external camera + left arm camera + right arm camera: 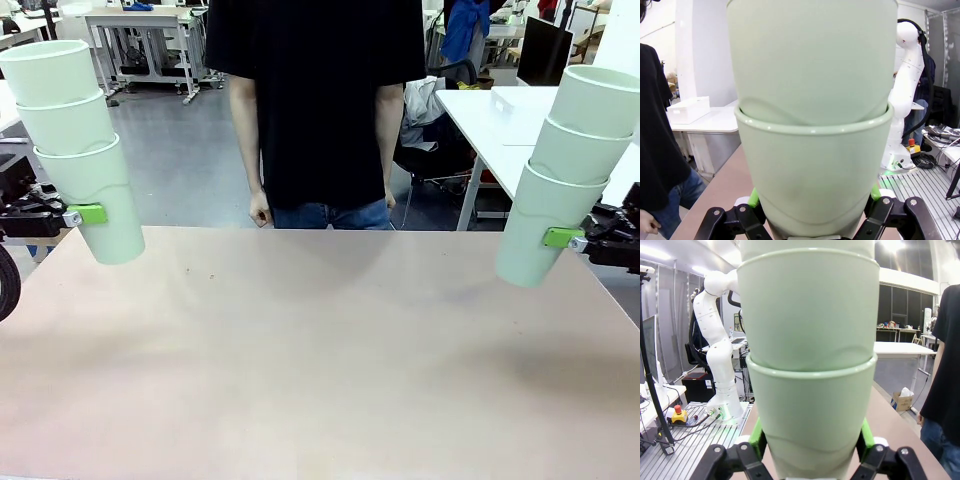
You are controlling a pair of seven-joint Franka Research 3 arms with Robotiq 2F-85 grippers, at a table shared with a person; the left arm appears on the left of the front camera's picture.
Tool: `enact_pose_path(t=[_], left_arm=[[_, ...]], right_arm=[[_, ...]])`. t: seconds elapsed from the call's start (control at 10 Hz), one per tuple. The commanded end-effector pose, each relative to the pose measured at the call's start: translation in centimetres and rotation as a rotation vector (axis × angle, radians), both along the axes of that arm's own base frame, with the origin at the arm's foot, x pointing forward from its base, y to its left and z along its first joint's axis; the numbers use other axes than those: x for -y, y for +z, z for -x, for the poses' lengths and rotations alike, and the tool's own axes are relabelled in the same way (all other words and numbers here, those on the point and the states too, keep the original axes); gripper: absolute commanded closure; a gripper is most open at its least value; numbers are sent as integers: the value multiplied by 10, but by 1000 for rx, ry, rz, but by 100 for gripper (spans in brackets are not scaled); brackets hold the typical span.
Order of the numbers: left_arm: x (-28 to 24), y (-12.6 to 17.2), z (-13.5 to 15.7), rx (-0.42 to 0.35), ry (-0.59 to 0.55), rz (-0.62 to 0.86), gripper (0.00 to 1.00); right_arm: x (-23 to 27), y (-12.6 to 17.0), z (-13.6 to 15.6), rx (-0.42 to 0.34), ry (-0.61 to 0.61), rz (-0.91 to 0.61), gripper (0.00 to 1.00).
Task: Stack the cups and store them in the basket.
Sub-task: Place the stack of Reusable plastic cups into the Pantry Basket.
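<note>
Hanging over the tan tabletop (320,360), two 3-high stacks of pale mint-green tapered plastic tumblers: left stack (85,150) w/ bottom cup clamped in left gripper (812,200) jaws, right stack (565,170) same in right gripper (812,440). Wrist views cut off stack tops; front view hides each far pad.

The cups (85,150), one stack pinched in the left tool (92,214) and another in the right tool (562,238), are smooth pale mint plastic with a soft satin sheen. Up close their walls show faint ripples, and the rims catch a thin highlight. The tools' fingers (747,220) are matt black and hard-looking, dotted with small bright metal screw heads. Their pads (759,437) are a bright green. The surface (320,380) is a smooth, matt, pinkish-beige sheet with a few specks. The person's shirt (315,100) is matt black cloth, and the jeans (330,215) are blue denim.
</note>
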State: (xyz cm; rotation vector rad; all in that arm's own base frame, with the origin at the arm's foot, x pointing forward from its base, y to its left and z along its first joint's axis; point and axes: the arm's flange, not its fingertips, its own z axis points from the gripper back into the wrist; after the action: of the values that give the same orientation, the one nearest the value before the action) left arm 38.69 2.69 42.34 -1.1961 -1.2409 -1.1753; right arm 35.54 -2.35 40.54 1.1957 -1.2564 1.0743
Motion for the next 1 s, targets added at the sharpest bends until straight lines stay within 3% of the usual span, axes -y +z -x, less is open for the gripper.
enact_pose_path(t=[0.0, 0.9], left_arm=[[1, 3, 1, 10, -2, 10, 13], [1, 3, 1, 10, -2, 10, 13]], right_arm=[[1, 3, 1, 9, 0, -5, 14], [1, 3, 1, 9, 0, -5, 14]])
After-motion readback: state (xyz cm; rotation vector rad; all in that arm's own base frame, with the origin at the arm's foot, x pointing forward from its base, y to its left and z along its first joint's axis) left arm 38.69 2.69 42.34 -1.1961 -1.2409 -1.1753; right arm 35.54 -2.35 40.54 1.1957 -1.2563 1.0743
